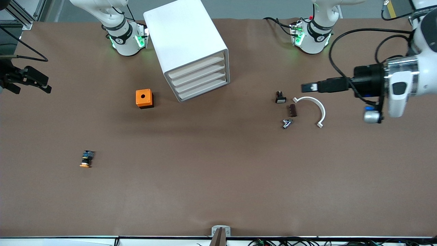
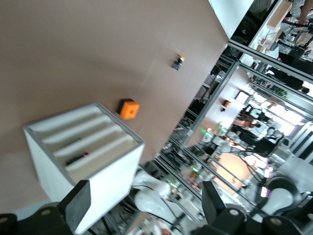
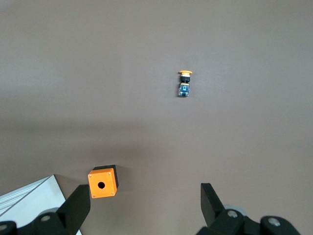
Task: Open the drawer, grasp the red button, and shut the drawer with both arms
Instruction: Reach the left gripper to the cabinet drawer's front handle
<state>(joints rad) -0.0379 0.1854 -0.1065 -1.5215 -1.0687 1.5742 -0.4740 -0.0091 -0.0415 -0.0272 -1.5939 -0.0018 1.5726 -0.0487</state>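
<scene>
The white cabinet (image 1: 186,41) stands near the robots' bases, its four drawer fronts (image 1: 199,79) all pushed in. In the left wrist view the drawer fronts (image 2: 83,139) face me, and a small dark thing with a red bit (image 2: 78,157) shows in the gap above one of them; I cannot tell whether it is the button. My left gripper (image 1: 308,87) (image 2: 145,205) hangs open and empty over the table toward the left arm's end. My right gripper (image 1: 32,80) (image 3: 144,205) hangs open and empty at the right arm's end of the table.
An orange box with a hole (image 1: 144,98) (image 3: 102,182) (image 2: 129,108) sits beside the cabinet. An orange-capped button (image 1: 86,159) (image 3: 184,83) lies nearer the front camera. A black-and-white part (image 1: 280,97), a brown piece (image 1: 292,110), a metal piece (image 1: 286,123) and a white arc (image 1: 312,109) lie below the left gripper.
</scene>
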